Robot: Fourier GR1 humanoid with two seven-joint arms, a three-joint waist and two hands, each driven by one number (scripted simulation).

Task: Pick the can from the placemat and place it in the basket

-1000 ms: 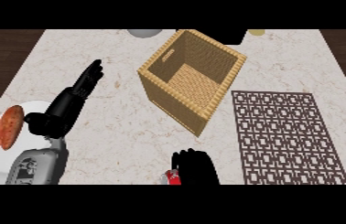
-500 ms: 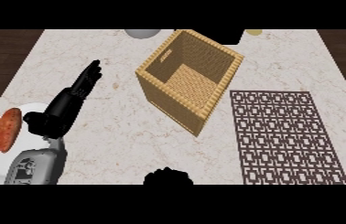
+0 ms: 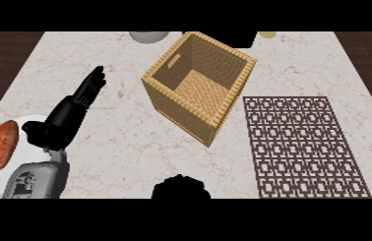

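The woven basket (image 3: 169, 98) stands tilted in the middle of the counter, its inside bare. To its right lies the dark patterned placemat (image 3: 301, 146) with nothing on it. My right hand (image 3: 180, 188) shows only as a curled black lump at the lower edge, left of the placemat and in front of the basket. The can is hidden now; a red bit of it showed in this hand one second ago. My left hand (image 3: 81, 96) rests open at the left, fingers pointing up and away.
A white plate (image 3: 29, 121) with a red-orange food item (image 3: 6, 140) sits at the left edge. Along the far edge are a white bowl (image 3: 149, 36), a dark object (image 3: 243, 38) and a small yellowish thing (image 3: 267, 34).
My right hand has moved left and down along the lower edge, away from the placemat. The red bit of the can has gone out of sight. The left hand stays still.
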